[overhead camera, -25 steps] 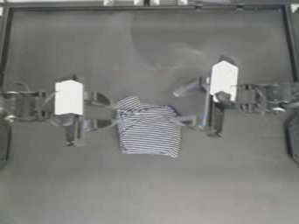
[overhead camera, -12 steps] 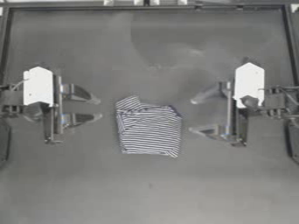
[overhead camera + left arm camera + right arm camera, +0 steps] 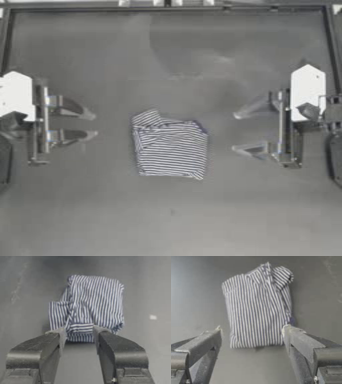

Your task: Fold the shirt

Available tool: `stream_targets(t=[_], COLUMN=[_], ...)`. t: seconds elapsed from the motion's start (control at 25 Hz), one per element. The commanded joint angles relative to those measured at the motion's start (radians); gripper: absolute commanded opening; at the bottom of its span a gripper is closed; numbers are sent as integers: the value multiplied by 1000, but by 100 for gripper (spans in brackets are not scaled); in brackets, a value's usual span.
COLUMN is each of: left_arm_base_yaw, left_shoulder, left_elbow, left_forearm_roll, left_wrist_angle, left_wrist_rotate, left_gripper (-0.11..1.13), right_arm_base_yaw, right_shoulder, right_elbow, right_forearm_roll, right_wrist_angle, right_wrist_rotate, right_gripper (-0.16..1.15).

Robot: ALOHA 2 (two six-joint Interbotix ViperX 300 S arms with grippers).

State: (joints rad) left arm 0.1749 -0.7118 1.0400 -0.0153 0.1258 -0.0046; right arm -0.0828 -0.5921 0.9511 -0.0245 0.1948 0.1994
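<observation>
The shirt [image 3: 169, 149] is lying as a compact folded bundle near the middle of the table [image 3: 167, 220], a little toward its near edge, with one looser flap sticking out at the corner facing the far edge and the left side. The left gripper [image 3: 90, 125] is sitting over the table's left edge, well apart from the shirt, jaws partly open and holding nothing; in its wrist view the shirt [image 3: 88, 306] is showing beyond the gripper [image 3: 78, 333], with a rumpled layer bunched at the nearer end. The right gripper [image 3: 237, 132] is sitting by the right edge, also well apart from the cloth, jaws parted wide and empty; its wrist view is showing the shirt [image 3: 258, 306] as a fairly tidy rectangle framed by the gripper [image 3: 251, 331]. The folding step is looking finished and the arms are parking; if anything remains, it is calling for tucking that loose flap flat, approaching from the left. Compared with a second ago, both grippers are no longer at the shirt's sides: they are pulling back toward their own edges, farther out than half a second ago, while the bundle is lying where it was.
</observation>
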Motion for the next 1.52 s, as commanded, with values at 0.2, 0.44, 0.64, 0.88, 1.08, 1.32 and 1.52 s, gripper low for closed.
stream_targets(t=[0.2, 0.44, 0.64, 0.88, 1.08, 1.32, 1.52], left_arm_base_yaw=[2, -6, -6, -9, -12, -18, -26], left_shoulder=[-83, -89, -135, -181, -196, -225, -279], left_elbow=[6, 8, 8, 18, 23, 32, 57], left_forearm_roll=[-18, -20, -20, -20, -20, -21, -25], left_wrist_angle=[18, 25, 51, 71, 69, 71, 77], left_wrist_rotate=[-2, -2, -2, -3, -2, -2, -3], left_gripper=[78, 78, 78, 78, 78, 78, 78], right_arm_base_yaw=[8, 11, 12, 14, 14, 32, 34], right_shoulder=[-46, -74, -114, -156, -179, -187, -207], right_elbow=[-9, -6, 5, 17, 29, 32, 34], right_forearm_roll=[5, 0, 5, 5, 3, 5, 6], right_wrist_angle=[26, 38, 48, 48, 48, 48, 64], right_wrist_rotate=[-2, -2, -2, -2, 0, 0, 3], right_gripper=[100, 100, 100, 100, 100, 100, 100])
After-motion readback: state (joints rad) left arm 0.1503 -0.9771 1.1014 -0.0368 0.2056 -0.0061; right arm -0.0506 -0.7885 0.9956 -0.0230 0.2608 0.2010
